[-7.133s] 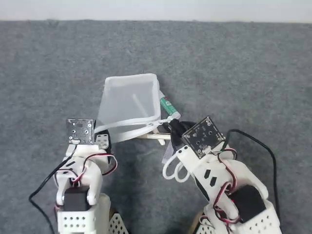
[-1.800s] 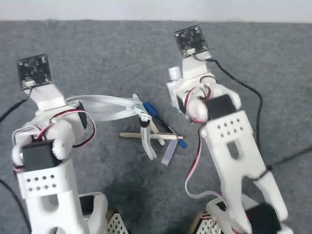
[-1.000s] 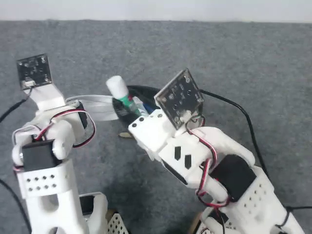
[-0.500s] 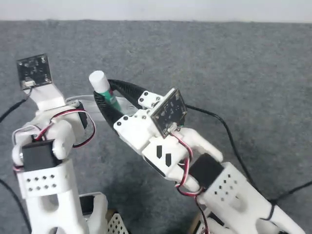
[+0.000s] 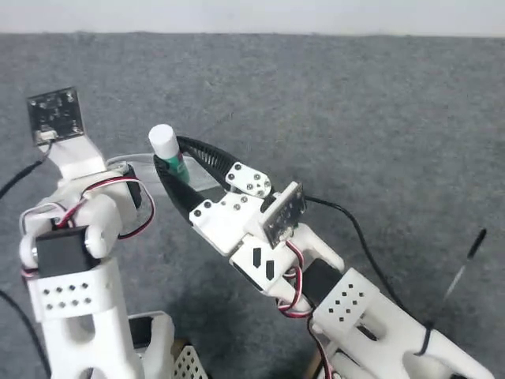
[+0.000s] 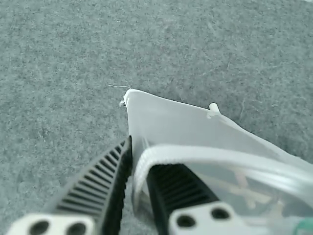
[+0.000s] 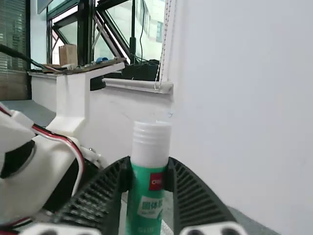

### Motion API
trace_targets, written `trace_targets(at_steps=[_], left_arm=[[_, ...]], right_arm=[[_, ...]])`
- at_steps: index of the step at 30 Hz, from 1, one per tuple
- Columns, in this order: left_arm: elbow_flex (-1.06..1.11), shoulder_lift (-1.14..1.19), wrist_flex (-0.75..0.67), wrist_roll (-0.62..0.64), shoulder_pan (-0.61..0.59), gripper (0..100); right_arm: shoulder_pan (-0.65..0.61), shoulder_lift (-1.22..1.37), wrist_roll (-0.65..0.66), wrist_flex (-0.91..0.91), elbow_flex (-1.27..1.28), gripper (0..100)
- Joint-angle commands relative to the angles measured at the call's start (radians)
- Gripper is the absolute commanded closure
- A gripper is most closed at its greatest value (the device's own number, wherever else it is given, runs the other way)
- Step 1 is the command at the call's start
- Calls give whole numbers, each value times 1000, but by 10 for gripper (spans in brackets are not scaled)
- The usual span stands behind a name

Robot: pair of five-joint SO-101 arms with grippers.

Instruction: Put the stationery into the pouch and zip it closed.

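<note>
Counting what shows: one glue stick and one pouch, both over the grey table. The right gripper has its jaws a narrow way apart, clamped on the stick's green body with one ribbed finger on each side. The stick stands upright, white cap up and off the table, just beside the left arm and over the pouch's white rim. The left gripper is pinched together on the rim band of the pouch near a corner, with the fabric between its fingers. Pale shapes show through the pouch wall, but I cannot count them.
</note>
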Motion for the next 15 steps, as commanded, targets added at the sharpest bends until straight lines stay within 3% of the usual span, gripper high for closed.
trace_targets(at_steps=[1,10,15], left_arm=[[-59,9,-26,20,-2,991],[-59,9,-26,20,-2,991],[-59,9,-26,20,-2,991]], right_arm=[[1,-18,-9,-67,-2,992],[82,231,-5,-338,-3,993],[82,315,-5,-364,2,993]])
